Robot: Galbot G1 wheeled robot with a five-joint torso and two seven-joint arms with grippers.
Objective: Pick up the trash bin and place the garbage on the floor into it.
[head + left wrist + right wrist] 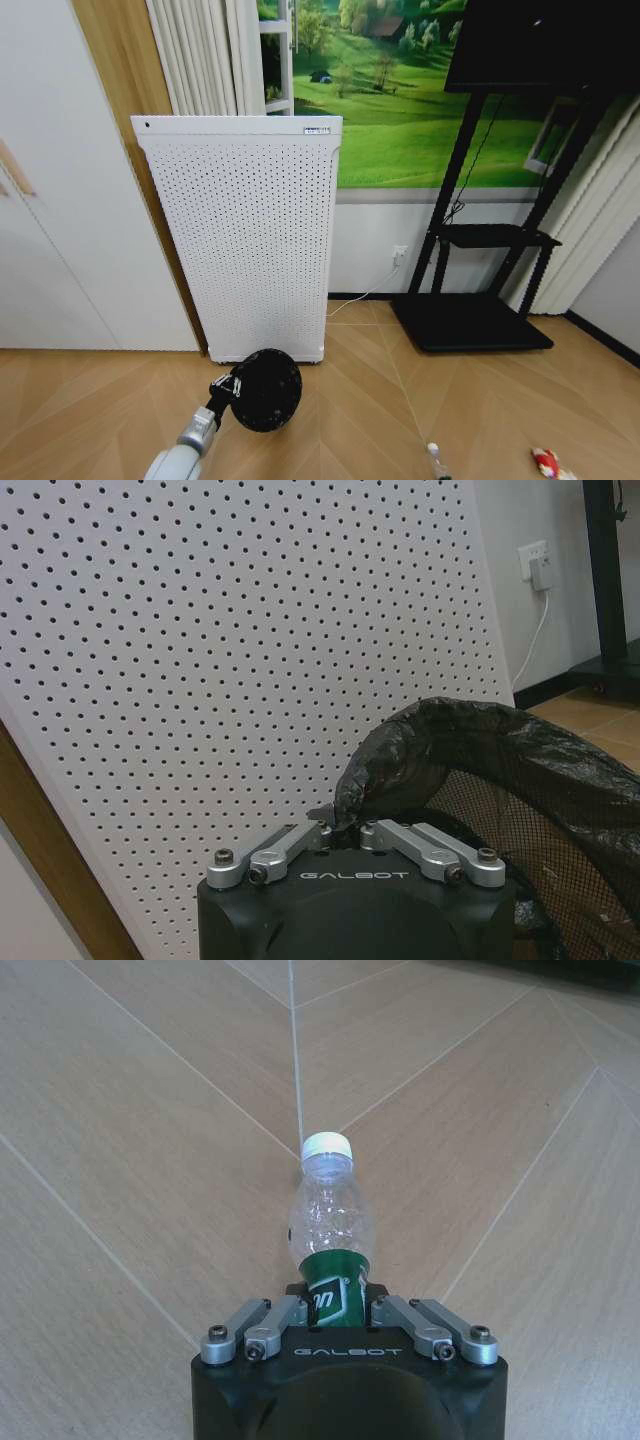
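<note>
The left gripper [345, 825] is clamped on the trash bin's [265, 388] rim, bin held off the floor, and the right gripper [338, 1305] is closed on the bottle [330, 1225] — still outside the bin — while a red-and-white wrapper [546, 461] lies farther off.

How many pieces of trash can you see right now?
2: a clear bottle with a green label in the right hand, and a red-and-white wrapper on the floor at right. More may be hidden.
</note>
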